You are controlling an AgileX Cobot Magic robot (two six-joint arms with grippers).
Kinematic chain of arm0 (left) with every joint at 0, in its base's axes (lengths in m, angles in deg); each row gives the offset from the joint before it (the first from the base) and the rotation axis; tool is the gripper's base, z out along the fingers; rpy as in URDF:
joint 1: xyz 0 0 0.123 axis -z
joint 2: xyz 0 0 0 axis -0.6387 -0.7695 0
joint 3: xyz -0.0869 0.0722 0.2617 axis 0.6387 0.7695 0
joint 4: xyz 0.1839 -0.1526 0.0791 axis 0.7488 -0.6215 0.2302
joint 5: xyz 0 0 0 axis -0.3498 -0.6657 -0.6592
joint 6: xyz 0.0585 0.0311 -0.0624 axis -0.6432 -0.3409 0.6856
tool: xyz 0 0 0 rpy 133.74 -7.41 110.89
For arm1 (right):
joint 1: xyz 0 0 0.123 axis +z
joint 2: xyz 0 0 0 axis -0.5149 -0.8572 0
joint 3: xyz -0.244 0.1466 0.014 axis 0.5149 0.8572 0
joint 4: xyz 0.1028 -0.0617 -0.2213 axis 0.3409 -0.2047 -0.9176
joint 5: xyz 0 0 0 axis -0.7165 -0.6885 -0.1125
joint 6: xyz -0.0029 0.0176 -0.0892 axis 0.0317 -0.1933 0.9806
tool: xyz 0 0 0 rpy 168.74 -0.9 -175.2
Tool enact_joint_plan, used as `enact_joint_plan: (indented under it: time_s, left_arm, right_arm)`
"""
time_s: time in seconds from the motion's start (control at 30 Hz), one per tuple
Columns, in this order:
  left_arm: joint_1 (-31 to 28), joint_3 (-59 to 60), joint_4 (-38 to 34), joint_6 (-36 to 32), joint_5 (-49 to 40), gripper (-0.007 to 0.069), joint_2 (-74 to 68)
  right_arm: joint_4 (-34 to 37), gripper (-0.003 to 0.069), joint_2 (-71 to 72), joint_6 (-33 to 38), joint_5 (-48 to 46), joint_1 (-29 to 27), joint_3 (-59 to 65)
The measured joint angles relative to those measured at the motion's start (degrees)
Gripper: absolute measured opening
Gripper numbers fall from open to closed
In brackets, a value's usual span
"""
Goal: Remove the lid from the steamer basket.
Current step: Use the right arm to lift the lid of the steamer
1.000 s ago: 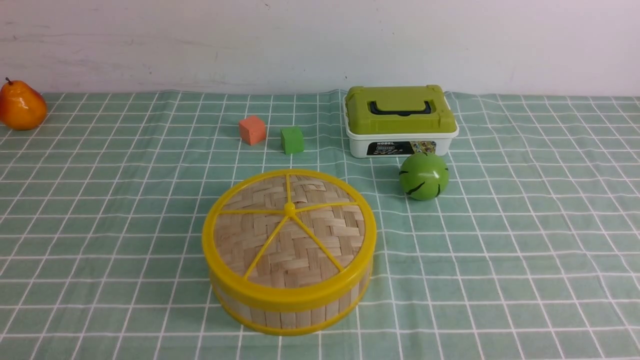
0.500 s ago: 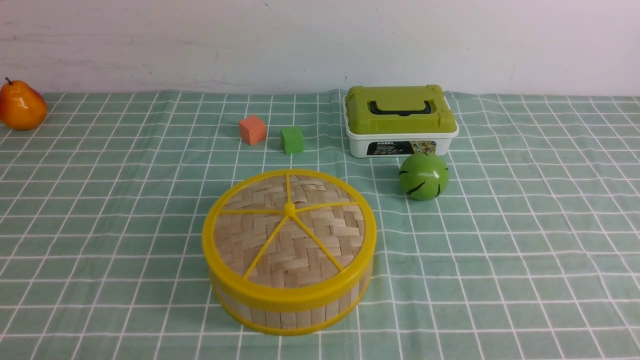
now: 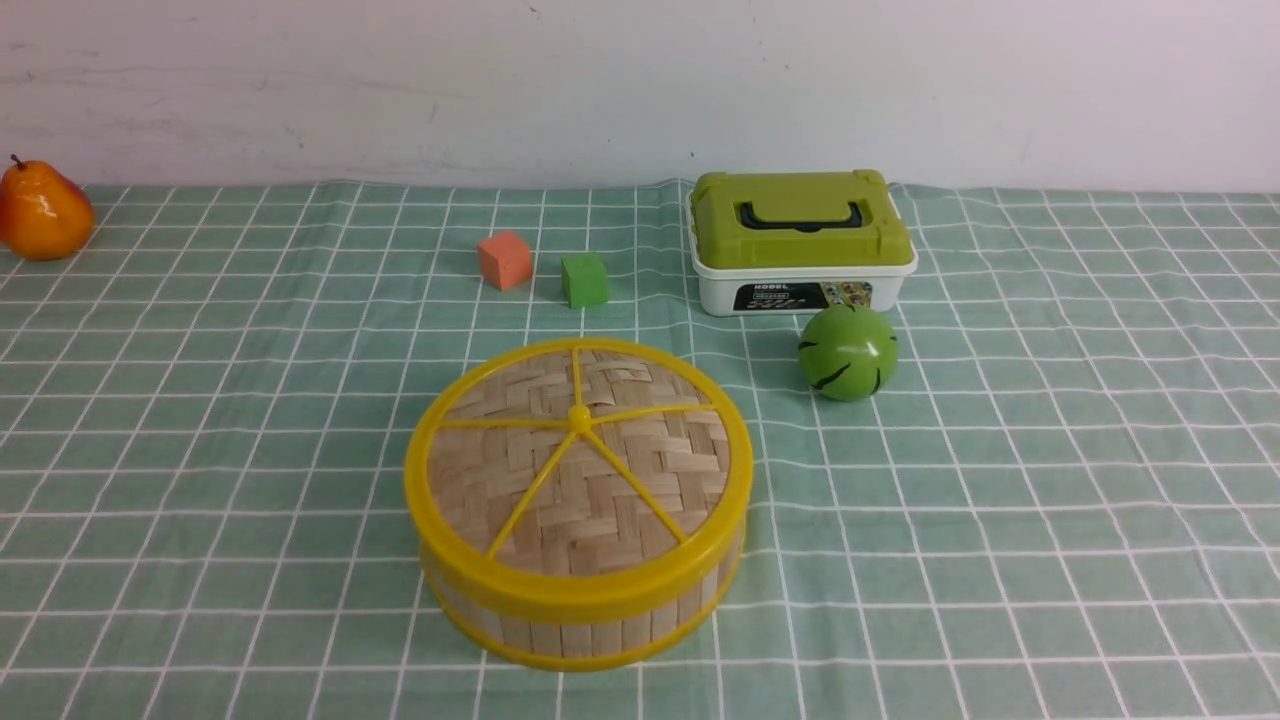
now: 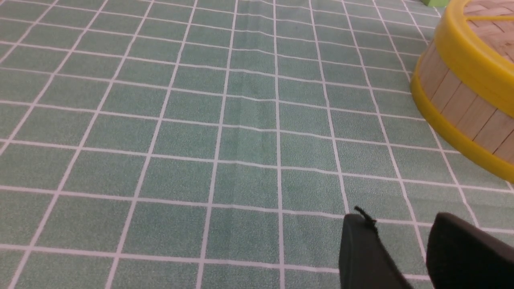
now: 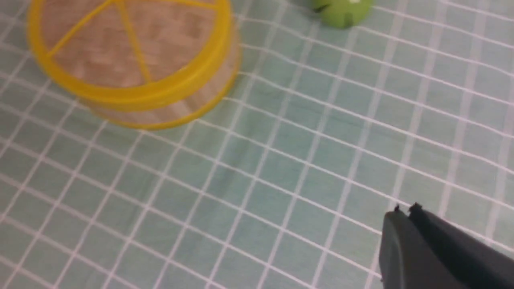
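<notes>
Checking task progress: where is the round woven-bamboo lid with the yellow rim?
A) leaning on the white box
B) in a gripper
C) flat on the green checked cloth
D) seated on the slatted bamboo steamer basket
D: the lid sits level atop the steamer basket, covering it.

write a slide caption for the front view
Steamer basket, lid on, on a checked cloth; pear, orange cube, green cube, ball and box behind; no arms visible.

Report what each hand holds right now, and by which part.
Nothing is held. The left hand is open over the cloth; the right hand is shut and empty. The lid sits untouched on the steamer basket.
</notes>
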Motion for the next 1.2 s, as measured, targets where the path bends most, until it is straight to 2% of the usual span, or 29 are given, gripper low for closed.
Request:
enact_joint_plan:
  time_s: [0.1,0.17,0.23,0.3,0.47,0.57,0.83,0.93,1.07,1.2]
  left_arm:
    - [0.0,0.0,0.0,0.0,0.0,0.0239,0.0]
    - [0.0,0.0,0.0,0.0,0.0,0.0239,0.0]
    - [0.0,0.0,0.0,0.0,0.0,0.0239,0.0]
    - [0.0,0.0,0.0,0.0,0.0,0.0239,0.0]
    - [0.0,0.0,0.0,0.0,0.0,0.0239,0.0]
    - [0.0,0.0,0.0,0.0,0.0,0.0239,0.0]
    - [0.0,0.0,0.0,0.0,0.0,0.0239,0.0]
    - [0.0,0.0,0.0,0.0,0.0,0.0239,0.0]
    - [0.0,0.0,0.0,0.0,0.0,0.0239,0.0]
    - [0.0,0.0,0.0,0.0,0.0,0.0239,0.0]
  right_arm:
    - [0.7,-0.0003,-7.8,1.4,-0.5,4.4,-4.8]
    - [-1.6,-0.0003,-14.0,0.8,-0.5,10.0,-9.9]
    - [-3.6,-0.0001,-17.3,0.1,-0.5,12.5,-12.2]
    - [-8.6,0.0002,-25.0,-3.2,-0.6,19.7,-19.5]
    - [-12.1,0.0029,-36.7,-6.7,-2.5,26.9,-31.7]
    - [-12.1,0.0062,-42.2,-7.1,-3.4,29.4,-37.4]
    - [-12.3,0.0342,-60.5,-7.6,-4.0,34.1,-56.1]
    - [-12.4,0.0405,-64.3,-9.2,-2.9,34.3,-59.1]
    - [-13.7,0.0428,-67.3,-11.0,-1.5,34.3,-60.4]
    - [-15.1,0.0399,-69.9,-11.8,-1.4,34.3,-60.5]
